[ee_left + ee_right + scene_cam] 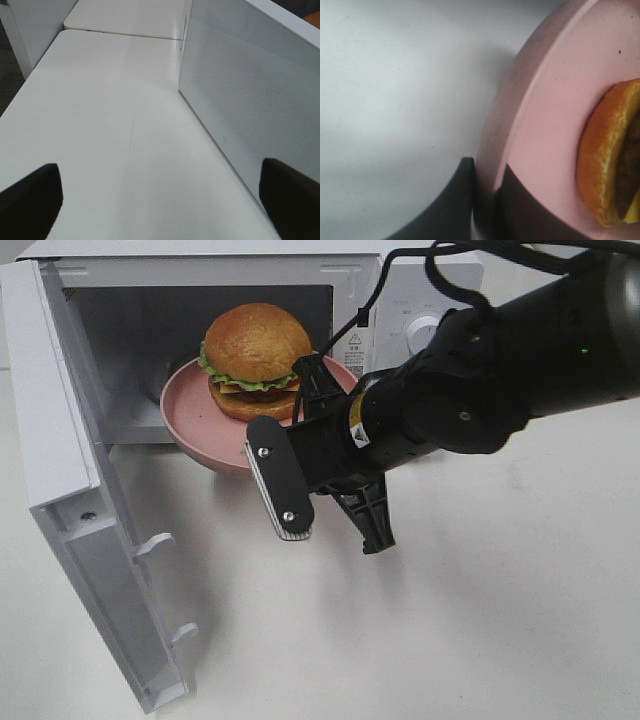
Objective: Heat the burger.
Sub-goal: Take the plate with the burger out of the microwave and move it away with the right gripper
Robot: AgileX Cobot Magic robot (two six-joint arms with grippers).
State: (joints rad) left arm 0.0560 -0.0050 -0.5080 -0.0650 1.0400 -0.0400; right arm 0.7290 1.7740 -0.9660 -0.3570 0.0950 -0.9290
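Exterior high: burger on pink plate, half inside open microwave; right hand pinching plate rim.

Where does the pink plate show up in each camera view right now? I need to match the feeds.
Exterior high: pink plate at centre, half inside the open microwave, carrying the burger, its near rim pinched by the right tool.
Left wrist: not in it; only the table, the microwave door and a bit of the burger bun.
Right wrist: fills the right side, rim clamped between the tool's fingers.
Shared landmark: the burger bun, seen in all three views.
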